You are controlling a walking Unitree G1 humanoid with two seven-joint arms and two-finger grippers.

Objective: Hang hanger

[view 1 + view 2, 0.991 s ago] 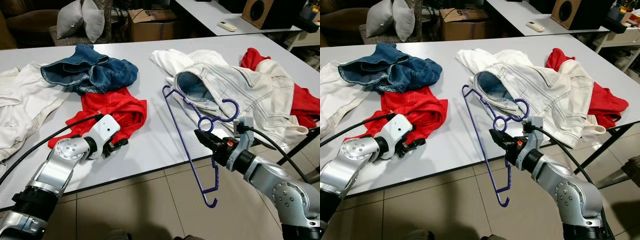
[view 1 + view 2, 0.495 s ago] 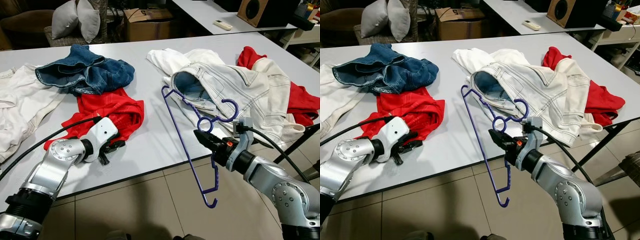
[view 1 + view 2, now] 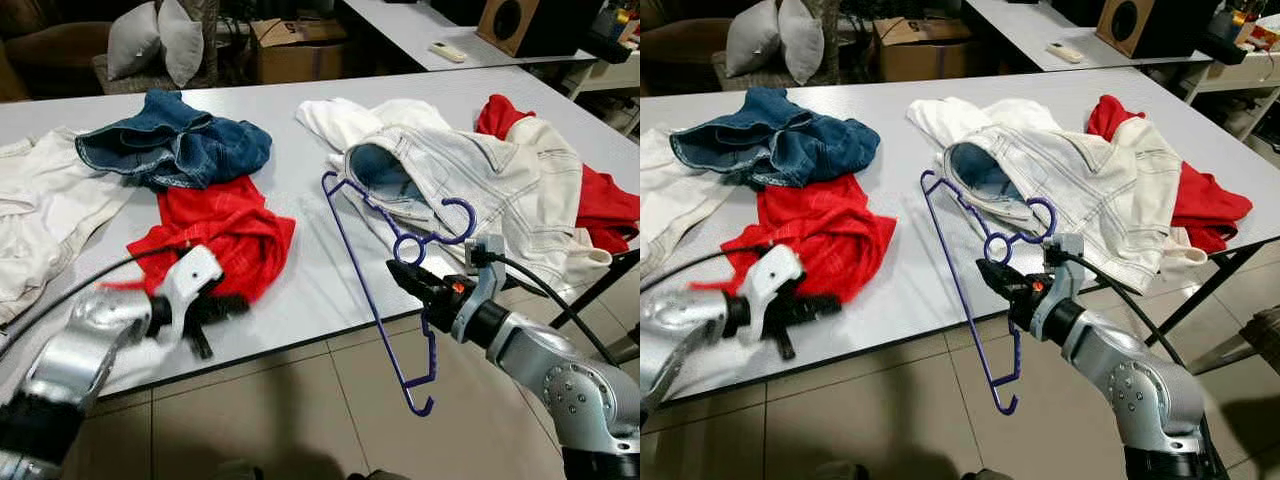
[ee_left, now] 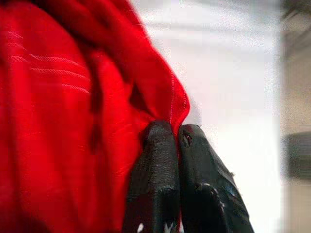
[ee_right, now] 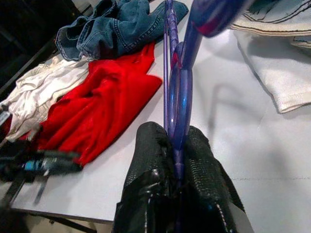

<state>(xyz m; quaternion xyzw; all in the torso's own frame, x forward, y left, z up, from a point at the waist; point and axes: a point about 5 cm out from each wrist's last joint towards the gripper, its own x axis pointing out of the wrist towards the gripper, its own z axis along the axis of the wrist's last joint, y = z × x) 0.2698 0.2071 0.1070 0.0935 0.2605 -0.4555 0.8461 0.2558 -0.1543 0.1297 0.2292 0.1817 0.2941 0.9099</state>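
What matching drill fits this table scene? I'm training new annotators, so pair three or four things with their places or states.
Things:
1. purple hanger
2. blue jeans
3. red shirt
4. remote control

Places or states:
A. on the far table
B. pinched at its edge by the left tool
C. held in the right tool
D. bunched behind the red shirt

Pairs: 1-C, 2-D, 3-B, 4-A

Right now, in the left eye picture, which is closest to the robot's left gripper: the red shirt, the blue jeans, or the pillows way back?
From the left gripper:
1. Red shirt, just behind it on the table.
2. Blue jeans, farther back on the table.
3. Pillows, beyond the table.
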